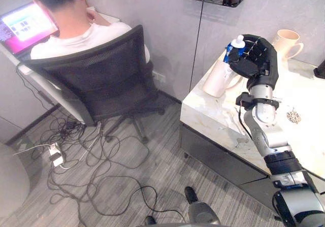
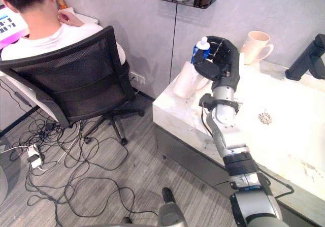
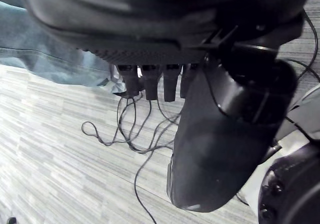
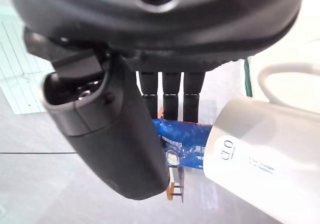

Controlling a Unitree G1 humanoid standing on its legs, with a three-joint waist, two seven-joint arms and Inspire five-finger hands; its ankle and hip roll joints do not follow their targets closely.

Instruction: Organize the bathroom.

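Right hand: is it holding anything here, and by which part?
The right hand is curled round a blue tube near its white-capped top; the tube's lower end sits inside a white mug.

From my end there was a person (image 1: 76,29) sitting in a black mesh office chair (image 1: 101,79) at a lit-up screen (image 1: 25,26), with loose cables (image 1: 91,161) sprawled all over the grey floor (image 1: 152,186) behind them.
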